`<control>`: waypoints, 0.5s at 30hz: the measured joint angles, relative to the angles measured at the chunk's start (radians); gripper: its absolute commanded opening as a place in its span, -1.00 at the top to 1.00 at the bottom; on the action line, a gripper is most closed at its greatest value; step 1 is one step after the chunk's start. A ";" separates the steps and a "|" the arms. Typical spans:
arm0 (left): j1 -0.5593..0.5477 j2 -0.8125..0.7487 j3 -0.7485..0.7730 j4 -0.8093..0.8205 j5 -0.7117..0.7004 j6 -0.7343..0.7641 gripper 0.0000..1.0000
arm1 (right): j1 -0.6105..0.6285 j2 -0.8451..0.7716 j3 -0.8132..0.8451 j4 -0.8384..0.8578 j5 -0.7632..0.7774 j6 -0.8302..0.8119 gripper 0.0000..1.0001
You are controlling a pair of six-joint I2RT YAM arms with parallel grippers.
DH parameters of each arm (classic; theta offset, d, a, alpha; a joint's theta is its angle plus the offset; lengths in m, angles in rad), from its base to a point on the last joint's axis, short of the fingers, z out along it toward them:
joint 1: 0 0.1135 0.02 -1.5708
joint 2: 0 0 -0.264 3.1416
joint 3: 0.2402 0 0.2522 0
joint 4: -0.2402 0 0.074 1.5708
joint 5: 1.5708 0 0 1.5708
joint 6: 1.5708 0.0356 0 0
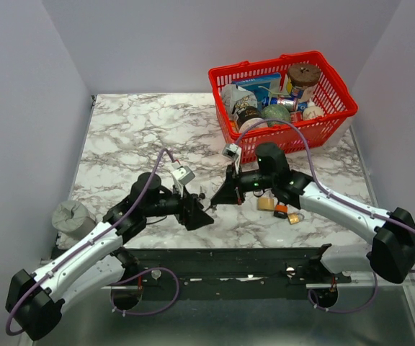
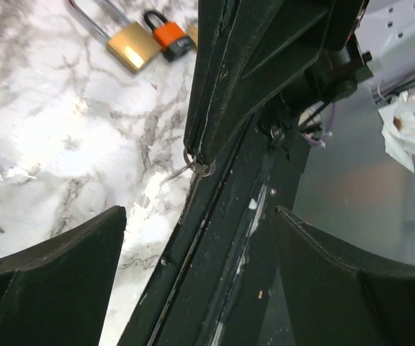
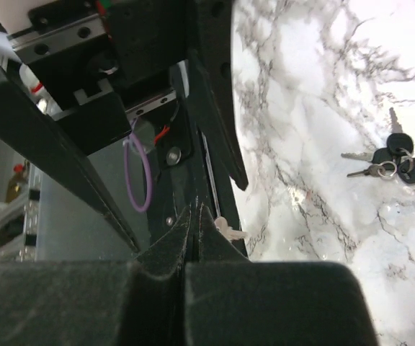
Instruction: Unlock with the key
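Just one orange padlock

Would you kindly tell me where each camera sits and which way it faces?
Top external: above and behind the bases, looking down on the marble table; both arms show.
Left wrist: looks past its open left gripper at the right gripper pinching a key ring.
Right wrist: looks over its shut fingers toward the left gripper.
Shared: the orange padlock, top and left wrist.
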 measured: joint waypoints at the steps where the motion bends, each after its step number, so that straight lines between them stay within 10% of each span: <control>1: 0.002 -0.021 0.001 -0.001 -0.021 0.000 -0.81 | 0.000 -0.016 -0.015 0.026 0.021 0.025 0.99; 15: 0.006 -0.196 -0.173 0.497 -0.374 -0.265 -0.47 | 0.000 -0.195 -0.235 0.526 0.259 0.298 0.99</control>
